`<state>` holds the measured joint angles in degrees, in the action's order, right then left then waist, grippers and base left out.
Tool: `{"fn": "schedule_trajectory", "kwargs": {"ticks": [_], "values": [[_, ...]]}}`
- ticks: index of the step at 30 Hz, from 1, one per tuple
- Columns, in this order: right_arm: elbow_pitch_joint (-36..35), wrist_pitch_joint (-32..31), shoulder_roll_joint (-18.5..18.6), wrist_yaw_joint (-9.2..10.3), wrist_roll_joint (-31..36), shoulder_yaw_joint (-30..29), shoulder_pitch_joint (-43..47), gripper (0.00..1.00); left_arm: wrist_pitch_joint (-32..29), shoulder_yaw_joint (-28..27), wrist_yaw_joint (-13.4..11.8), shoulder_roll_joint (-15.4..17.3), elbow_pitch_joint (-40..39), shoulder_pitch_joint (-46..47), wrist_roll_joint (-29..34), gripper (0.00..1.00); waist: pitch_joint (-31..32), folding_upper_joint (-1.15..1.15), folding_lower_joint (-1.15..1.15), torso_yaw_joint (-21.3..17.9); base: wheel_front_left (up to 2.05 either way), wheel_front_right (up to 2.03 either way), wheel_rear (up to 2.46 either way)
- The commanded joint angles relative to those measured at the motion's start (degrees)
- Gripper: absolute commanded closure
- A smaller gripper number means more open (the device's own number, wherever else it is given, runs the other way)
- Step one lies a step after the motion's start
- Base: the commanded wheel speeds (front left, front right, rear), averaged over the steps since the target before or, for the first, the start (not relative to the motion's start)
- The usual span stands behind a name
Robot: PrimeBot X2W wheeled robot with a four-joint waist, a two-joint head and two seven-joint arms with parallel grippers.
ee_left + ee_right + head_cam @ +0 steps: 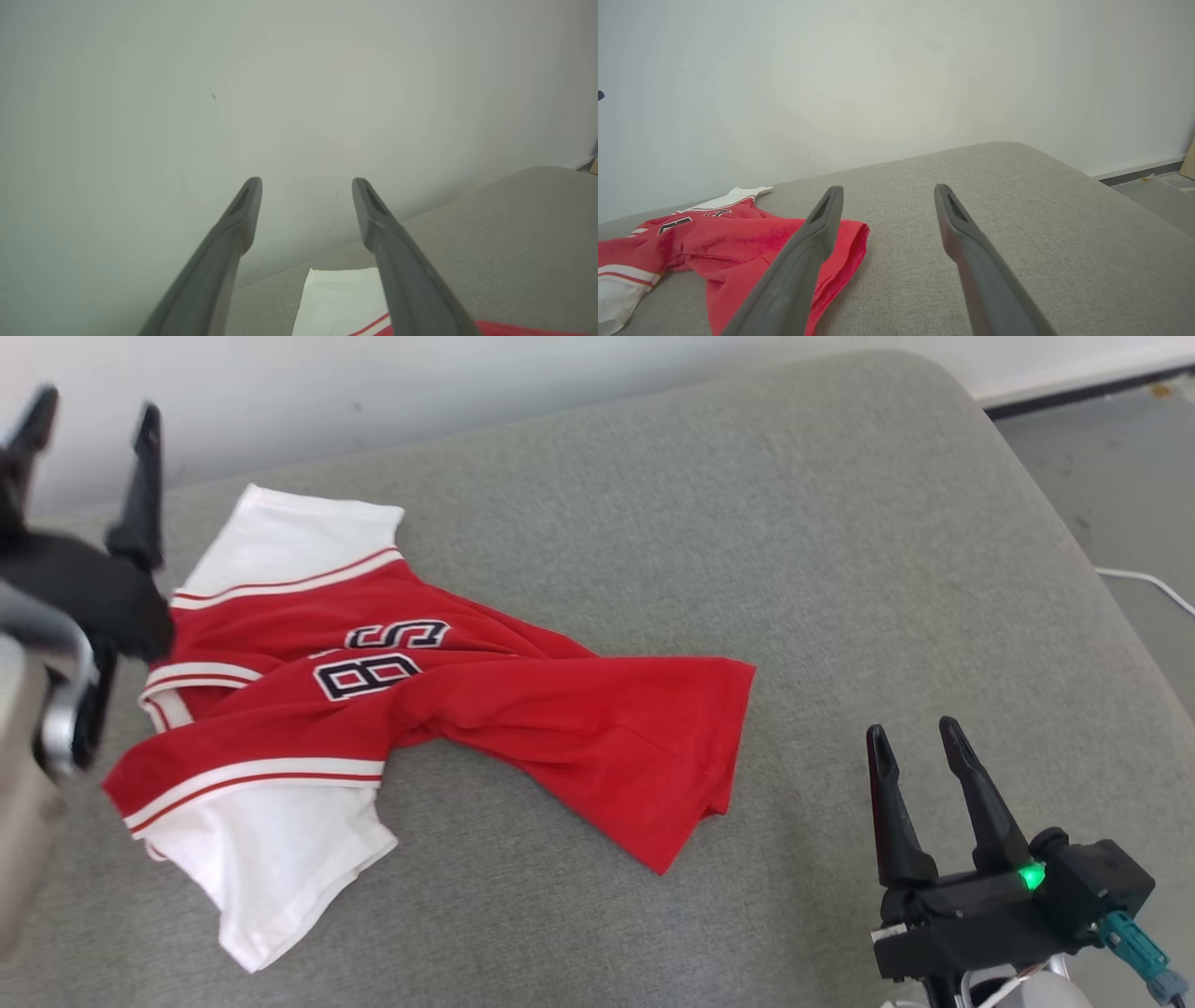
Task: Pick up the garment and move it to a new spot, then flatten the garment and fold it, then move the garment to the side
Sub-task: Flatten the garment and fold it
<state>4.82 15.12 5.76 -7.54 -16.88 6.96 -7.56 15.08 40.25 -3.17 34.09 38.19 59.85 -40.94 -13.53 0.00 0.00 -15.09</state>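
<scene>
A red jersey with white sleeves and black-and-white numbers, the garment point(439, 709), lies crumpled on the grey cushion point(747, 523), its hem toward the right. My left gripper point(89, 415) hovers open left of the garment's upper left sleeve, holding nothing. In the left wrist view that white sleeve point(341, 298) shows between and below my open left gripper point(306, 184). My right gripper point(915, 733) stands open over bare cushion, right of the hem. From the right wrist camera the garment point(733, 238) lies left of my open right gripper point(887, 191).
A pale wall point(373, 392) runs behind the cushion. The cushion's rounded right edge drops to a grey floor point(1120, 476) with a white cable point(1148, 583). Bare cushion point(1017, 224) spreads right of the garment.
</scene>
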Motion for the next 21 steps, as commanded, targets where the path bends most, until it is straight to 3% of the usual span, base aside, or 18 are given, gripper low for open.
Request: {"fn": "schedule_trajectory", "kwargs": {"ticks": [1, 15, 21], "values": [[0.3, 0.03, 0.58, 0.12, 0.15, 0.02, 1.21, 0.0, 0.07, -2.52, -0.94, -0.09, -3.09, -4.7, 1.84, 0.0, 3.32, 0.0, 0.0, 3.13, 0.0, 0.0, 0.0], [1.22, 0.03, 1.61, 0.12, -0.68, -0.2, 5.2, 0.0, 0.07, -24.22, -6.33, -5.31, -27.25, -37.74, 12.65, 0.0, 9.43, 0.0, 0.0, 9.49, 0.0, 0.0, 0.0], [1.14, 0.02, 1.77, 0.12, -0.6, -0.14, 6.66, 0.0, 0.08, -29.66, -6.29, -9.34, -33.0, -48.91, 16.05, 0.0, 10.3, 0.0, 0.0, 11.7, 0.0, 0.0, 0.0]]}}
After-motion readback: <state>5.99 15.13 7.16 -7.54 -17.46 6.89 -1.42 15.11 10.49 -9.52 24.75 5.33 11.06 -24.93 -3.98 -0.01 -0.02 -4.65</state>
